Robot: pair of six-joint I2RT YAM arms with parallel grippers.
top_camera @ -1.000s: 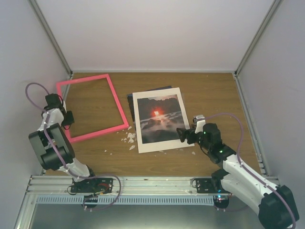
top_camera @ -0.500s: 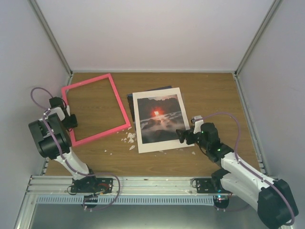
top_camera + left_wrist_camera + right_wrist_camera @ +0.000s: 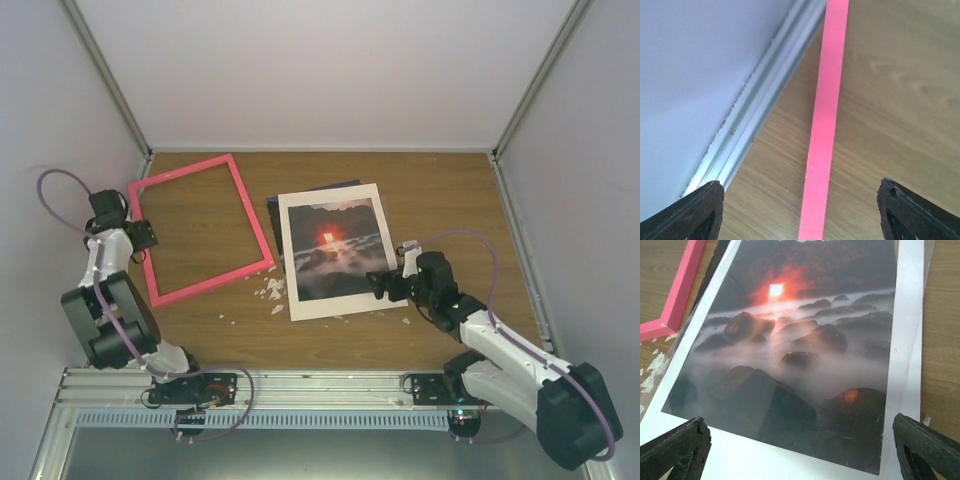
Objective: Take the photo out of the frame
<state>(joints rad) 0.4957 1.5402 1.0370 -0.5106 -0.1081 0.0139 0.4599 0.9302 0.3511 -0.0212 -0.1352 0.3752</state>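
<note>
Seascape photo (image 3: 333,247) lies flat and face up near the middle of the wooden table (image 3: 430,200), its red sun glowing above dark rocks and misty water. It is out of the frame (image 3: 251,212), which rests just to its left with bare wood showing through the opening. A white border (image 3: 340,305) surrounds the print; I cannot tell from my screens whether it is part of the paper or a separate sheet. A dark sheet (image 3: 274,215) peeks out from under the print's far and left edges. Small white scraps (image 3: 272,290) litter the wood between the frame's near right corner and the print.

From my left wrist camera, the left gripper (image 3: 800,200) hangs over the frame's (image 3: 822,125) left rail with its fingers (image 3: 700,210) spread wide, one to each side of the pink strip and touching neither side of it. An aluminium track (image 3: 765,85) at the foot of the wall runs just beside that rail. In the overhead view the left gripper (image 3: 140,235) sits at the frame's left edge.

At the print's near right corner, the right gripper (image 3: 378,283) points toward the picture. Its own camera shows the right gripper (image 3: 800,445) low above the near edge of the photo (image 3: 790,355), fingers (image 3: 675,450) fully apart and gripping nothing.
</note>
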